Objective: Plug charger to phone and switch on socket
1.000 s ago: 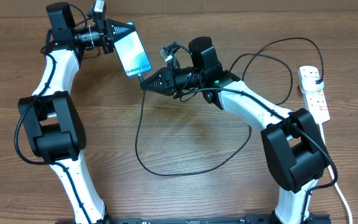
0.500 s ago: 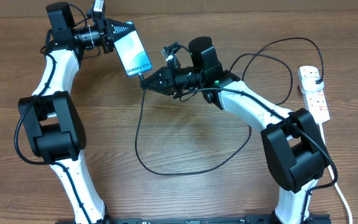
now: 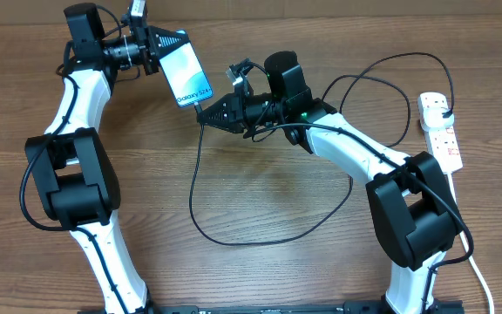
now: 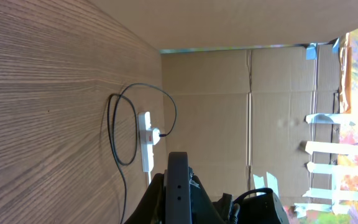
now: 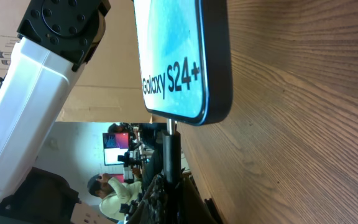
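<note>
Phone (image 3: 186,72) hangs tilted above the table (image 3: 260,279) at the far left, clamped at its upper end in the left gripper (image 3: 166,51), screen facing up. Just beside its lower edge, the right gripper (image 3: 207,113) is clenched on the connector end of the charger (image 3: 191,192). In the right wrist view the metal tip meets that lower edge; how deep it sits I cannot tell. The cable loops across the table to the socket (image 3: 440,131) at the right edge, where its white plug (image 3: 444,106) sits.
</note>
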Controlling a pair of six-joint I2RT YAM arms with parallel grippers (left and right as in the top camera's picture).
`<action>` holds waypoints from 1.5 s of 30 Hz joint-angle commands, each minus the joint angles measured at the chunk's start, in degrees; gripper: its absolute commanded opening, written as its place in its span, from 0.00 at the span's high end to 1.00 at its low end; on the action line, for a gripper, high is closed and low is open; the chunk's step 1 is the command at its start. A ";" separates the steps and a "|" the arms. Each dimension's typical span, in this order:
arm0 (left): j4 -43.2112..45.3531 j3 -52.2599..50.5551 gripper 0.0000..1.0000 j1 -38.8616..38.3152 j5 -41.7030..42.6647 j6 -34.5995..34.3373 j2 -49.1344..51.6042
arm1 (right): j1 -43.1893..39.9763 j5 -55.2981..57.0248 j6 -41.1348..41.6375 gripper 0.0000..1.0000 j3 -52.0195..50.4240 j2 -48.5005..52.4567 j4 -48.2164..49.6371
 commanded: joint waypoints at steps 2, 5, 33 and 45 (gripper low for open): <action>-0.24 0.52 0.96 -0.20 5.27 -0.83 -0.26 | -1.27 4.52 0.20 0.96 1.33 -2.19 1.05; -0.24 0.52 0.95 -0.15 5.25 -0.81 -0.26 | -1.25 4.50 0.20 0.96 1.33 -2.19 1.05; -0.22 0.52 0.96 -2.78 9.79 -3.02 -0.26 | -1.25 5.73 -0.04 0.96 1.33 -2.19 3.80; 0.28 0.52 0.96 -2.80 11.08 -4.59 -0.26 | -1.25 6.58 -0.02 0.96 1.33 -2.19 3.85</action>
